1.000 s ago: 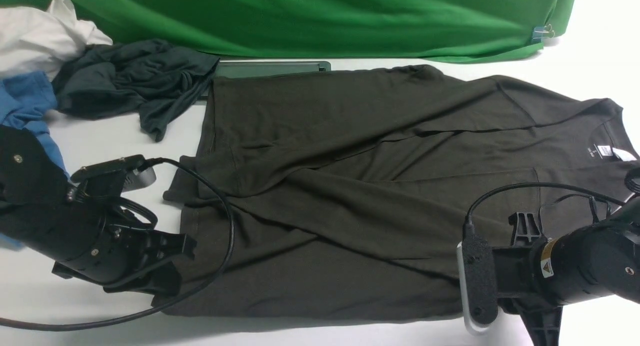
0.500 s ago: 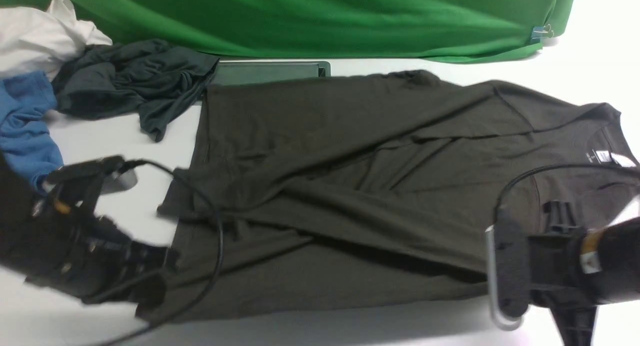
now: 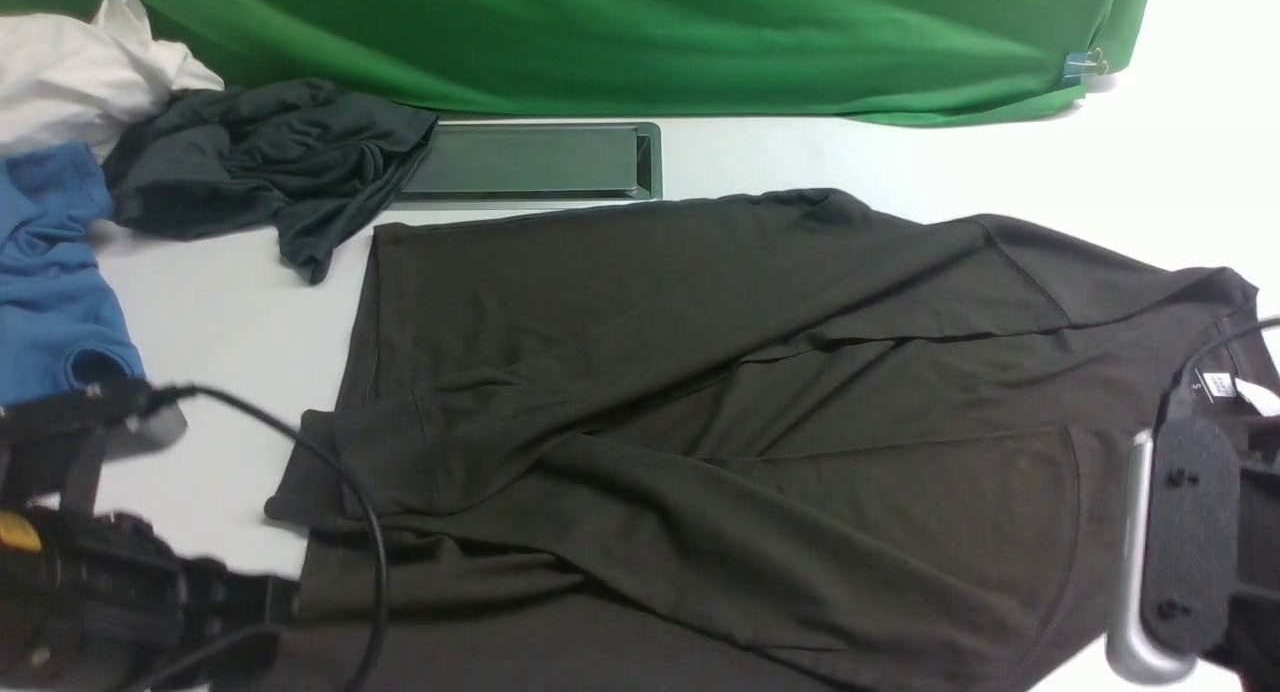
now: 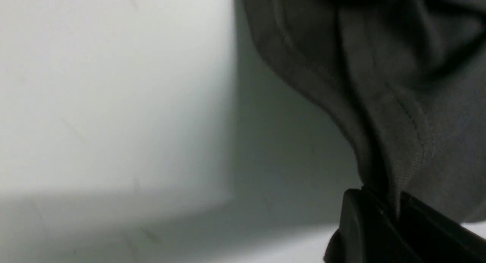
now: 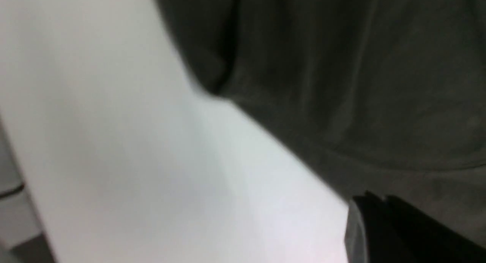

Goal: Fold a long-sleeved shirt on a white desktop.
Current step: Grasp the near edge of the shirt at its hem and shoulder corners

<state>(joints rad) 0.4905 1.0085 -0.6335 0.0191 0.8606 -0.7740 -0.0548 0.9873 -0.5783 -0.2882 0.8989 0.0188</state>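
Note:
The long-sleeved shirt [image 3: 700, 392] is dark brownish-charcoal and lies spread across the white desktop [image 3: 220, 302]. Its sleeves are crossed over the body, its hem is to the left, and its white neck label [image 3: 1215, 384] is at the right. At the near left corner my left gripper [image 3: 280, 617] is shut on the shirt's hem; in the left wrist view the hem fold [image 4: 383, 141] runs down between the closed jaws of that gripper [image 4: 393, 204]. In the front view my right arm's wrist housing [image 3: 1190, 542] shows. In the right wrist view my right gripper [image 5: 379, 202] is shut at the shirt's near edge [image 5: 341, 122].
A dark metal-rimmed hatch [image 3: 530, 162] lies just beyond the shirt, below the green backdrop [image 3: 650, 42]. At the far left lie a dark teal-grey garment [image 3: 260, 162], a bright blue shirt [image 3: 50, 272] and a white cloth [image 3: 80, 72]. My left arm's cable [image 3: 350, 492] loops over the hem.
Both arms have drawn back toward the near edge and dragged the shirt with them. The hatch, partly covered before, now shows more. The right jaws closed fully.

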